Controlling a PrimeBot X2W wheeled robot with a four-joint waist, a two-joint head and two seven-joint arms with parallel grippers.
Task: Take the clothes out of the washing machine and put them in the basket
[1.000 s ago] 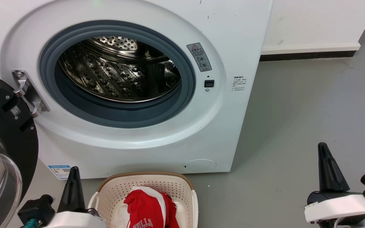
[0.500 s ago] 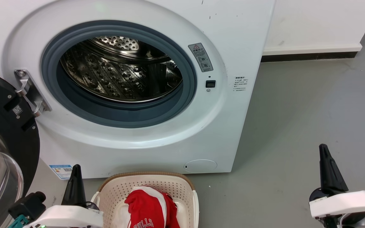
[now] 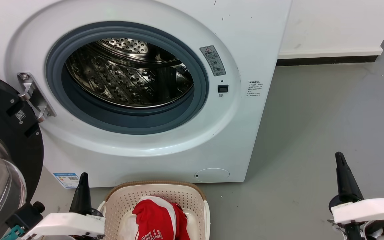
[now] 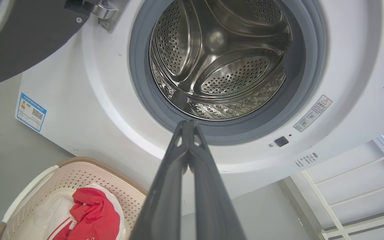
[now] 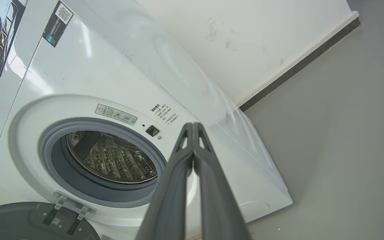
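The white washing machine (image 3: 165, 146) stands open, its steel drum (image 3: 128, 76) showing no fabric inside; the left wrist view looks into the drum (image 4: 218, 63) too. Red clothes (image 3: 157, 218) with white trim and "BULLS" lettering lie in the cream basket (image 3: 185, 195) on the floor before the washer, also seen as clothes (image 4: 93, 215) in the basket (image 4: 45, 180). My left gripper (image 3: 84, 176) is shut, empty, just left of the basket. My right gripper (image 3: 339, 156) is shut, empty, over the floor at the right. Both wrist views show pressed-together fingers (image 4: 187, 140) (image 5: 192, 133).
The black-framed glass door (image 3: 2, 156) hangs open at the left, close to my left arm. Grey floor (image 3: 328, 116) stretches right of the washer to a white wall with a dark baseboard (image 3: 325, 60). A white rack (image 4: 355, 186) stands right of the washer.
The view has shifted slightly. Both grippers are about where they were; the left one sits a little further right. The clothes lie unchanged in the basket.
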